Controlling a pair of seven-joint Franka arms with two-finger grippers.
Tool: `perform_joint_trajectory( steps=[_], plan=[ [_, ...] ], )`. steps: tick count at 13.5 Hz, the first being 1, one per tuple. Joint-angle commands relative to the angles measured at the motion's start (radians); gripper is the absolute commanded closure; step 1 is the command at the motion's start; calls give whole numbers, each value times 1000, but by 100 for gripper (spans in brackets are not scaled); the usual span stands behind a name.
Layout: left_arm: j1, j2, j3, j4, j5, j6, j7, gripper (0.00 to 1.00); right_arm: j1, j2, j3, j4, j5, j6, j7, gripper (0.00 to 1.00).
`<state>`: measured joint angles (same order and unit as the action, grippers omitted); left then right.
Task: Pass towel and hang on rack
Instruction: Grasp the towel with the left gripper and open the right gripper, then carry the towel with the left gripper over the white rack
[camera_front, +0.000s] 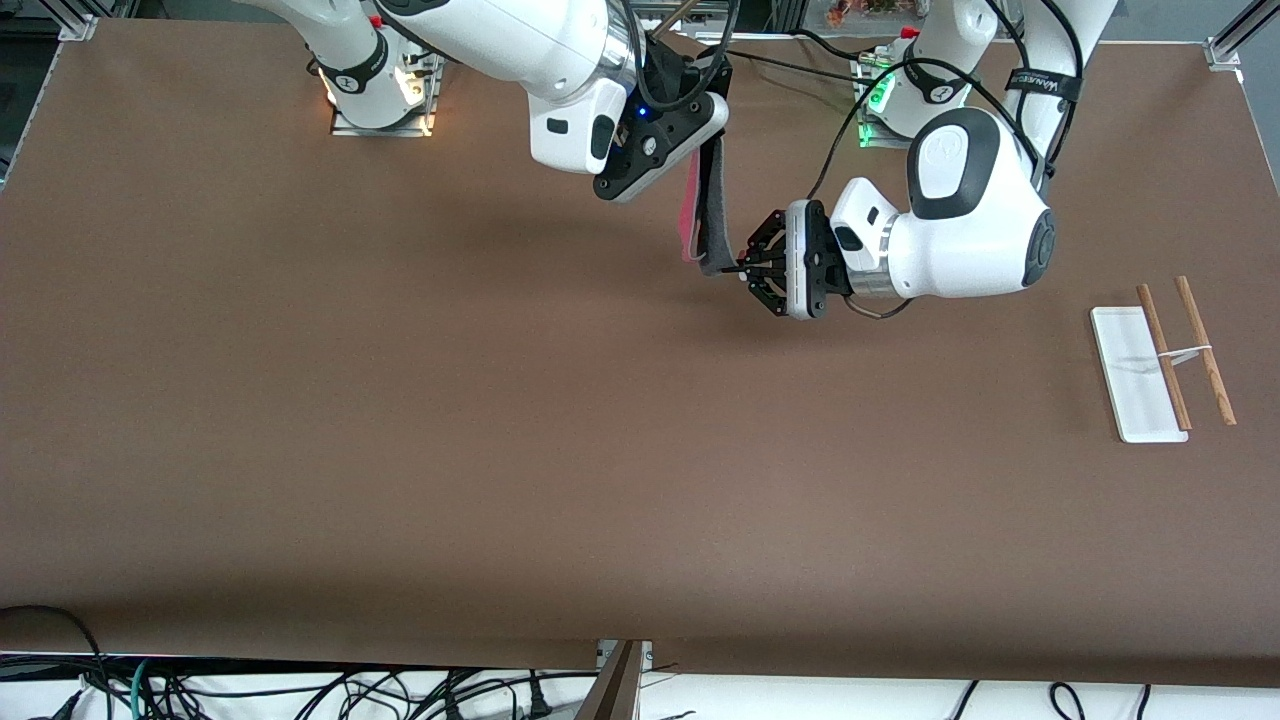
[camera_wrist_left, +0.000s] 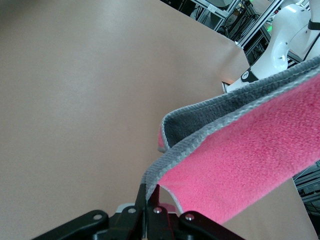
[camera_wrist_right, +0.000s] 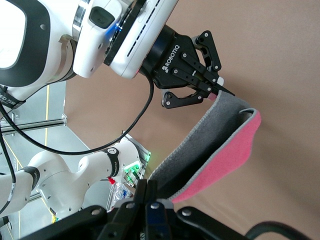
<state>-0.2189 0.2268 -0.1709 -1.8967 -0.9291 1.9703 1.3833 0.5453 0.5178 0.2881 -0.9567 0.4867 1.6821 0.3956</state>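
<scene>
The towel (camera_front: 702, 215), pink-red with a grey reverse, hangs in the air over the middle of the table, held between both grippers. My right gripper (camera_front: 706, 145) is shut on its upper end; in the right wrist view the closed fingers (camera_wrist_right: 151, 192) pinch the towel (camera_wrist_right: 210, 150). My left gripper (camera_front: 743, 268) is shut on the lower grey edge, seen in the left wrist view (camera_wrist_left: 150, 192) with the towel (camera_wrist_left: 250, 155) folded above it. The left gripper also shows in the right wrist view (camera_wrist_right: 218, 91). The rack (camera_front: 1165, 355) stands at the left arm's end of the table.
The rack has a flat white base (camera_front: 1130, 385) and two brown rods (camera_front: 1205, 350). The brown table (camera_front: 500, 420) spreads under both arms. Cables lie below the table's edge nearest the front camera.
</scene>
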Motion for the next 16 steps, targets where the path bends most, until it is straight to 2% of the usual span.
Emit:
perform_joint_trajectory(
  steps=[1,4,6,9,11,12,15,16],
  plan=[
    [0,-10,1,-13,-34,12,36,100,-10,8,-1,18,12,-2,5,0],
    [3,-15,1,-13,-34,10,37,100,-66,2,-4,18,4,-30,-3,0],
    [9,-20,1,-9,-21,1,36,100,-141,-2,-6,18,-11,-94,-33,0],
    [47,-20,10,13,7,-43,33,100,-290,-7,-20,7,-46,-229,-214,0],
    [110,-20,10,59,102,-111,30,100,-304,-54,-134,-25,-88,-310,-288,0],
    [148,-17,11,92,166,-169,26,100,-304,-86,-165,-49,-158,-341,-308,0],
    [303,-9,10,168,320,-321,29,100,-309,-258,-199,-254,-464,-291,-368,0],
    [361,-7,10,195,358,-394,26,100,-318,-309,-214,-305,-494,-276,-371,0]
  ],
)
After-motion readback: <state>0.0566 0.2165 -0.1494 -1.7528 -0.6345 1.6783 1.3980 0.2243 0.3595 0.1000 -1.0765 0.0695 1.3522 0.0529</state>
